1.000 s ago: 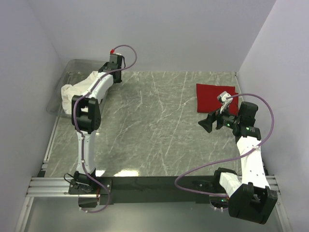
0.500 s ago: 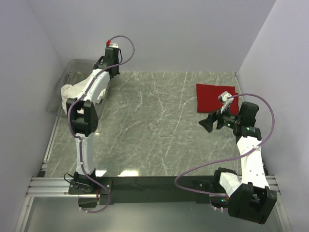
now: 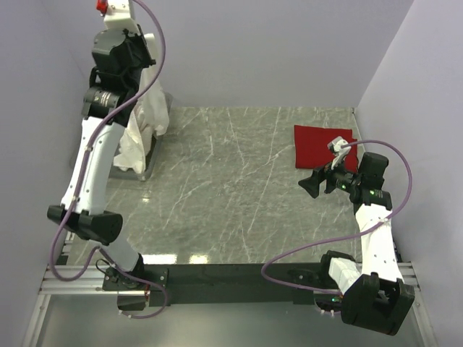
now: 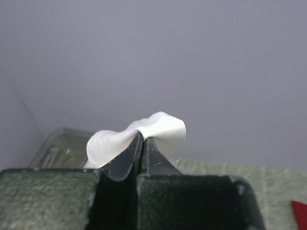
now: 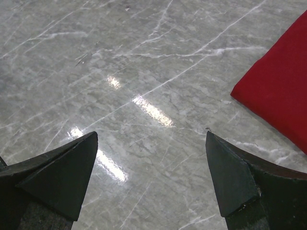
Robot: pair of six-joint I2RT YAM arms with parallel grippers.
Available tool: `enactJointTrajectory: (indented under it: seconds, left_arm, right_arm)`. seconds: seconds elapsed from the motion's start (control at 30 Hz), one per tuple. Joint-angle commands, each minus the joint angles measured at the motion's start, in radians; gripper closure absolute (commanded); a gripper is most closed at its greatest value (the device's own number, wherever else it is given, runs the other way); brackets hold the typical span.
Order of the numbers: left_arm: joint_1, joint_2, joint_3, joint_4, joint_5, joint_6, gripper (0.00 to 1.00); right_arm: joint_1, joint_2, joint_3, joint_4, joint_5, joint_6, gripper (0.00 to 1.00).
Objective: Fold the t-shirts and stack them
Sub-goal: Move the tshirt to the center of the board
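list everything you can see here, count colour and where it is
white t-shirt: one, white, hanging from the left arm's jaws over the far left of the table
red t-shirt: one, red, folded flat at the far right of the table
bin: one, clear plastic, far left edge, mostly hidden in the top view
table: one, grey marble pattern with white veins
left arm: one, white and black, raised high at the far left, jaws shut on the white t-shirt
right arm: one, white and black, low at the right, jaws open over bare table beside the red t-shirt, not touching it
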Motion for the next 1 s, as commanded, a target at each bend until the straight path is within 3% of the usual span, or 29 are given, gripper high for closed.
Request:
enactJointTrajectory:
  seconds: [0.0, 0.3, 0.4, 0.53, 0.73, 0.97]
  left_arm:
    - [-0.041, -0.065, 0.063, 0.090, 0.085, -0.026, 1.00]
    - [-0.170, -0.177, 0.147, 0.199, 0.149, -0.107, 1.00]
    - [-0.202, -0.201, 0.153, 0.231, 0.171, -0.145, 1.00]
    - [-0.227, -0.229, 0.144, 0.260, 0.174, -0.185, 1.00]
    - [-0.239, -0.272, 0.074, 0.274, 0.151, -0.222, 1.00]
    - [-0.248, -0.295, 0.017, 0.273, 0.143, -0.259, 1.00]
  right_arm:
    - [-0.010, -0.020, 0.024, 0.026, -0.025, -0.002, 0.01]
    - [-0.007, -0.039, 0.024, 0.018, -0.146, -0.049, 0.01]
    - [0.054, -0.039, 0.094, 0.019, -0.203, -0.043, 0.02]
    - [0.302, 0.021, 0.309, -0.013, -0.055, -0.002, 0.03]
    - [0.618, 0.224, 0.595, 0.148, 0.166, 0.330, 0.09]
    - [0.862, 0.297, 0.602, 0.208, 0.238, 0.408, 0.12]
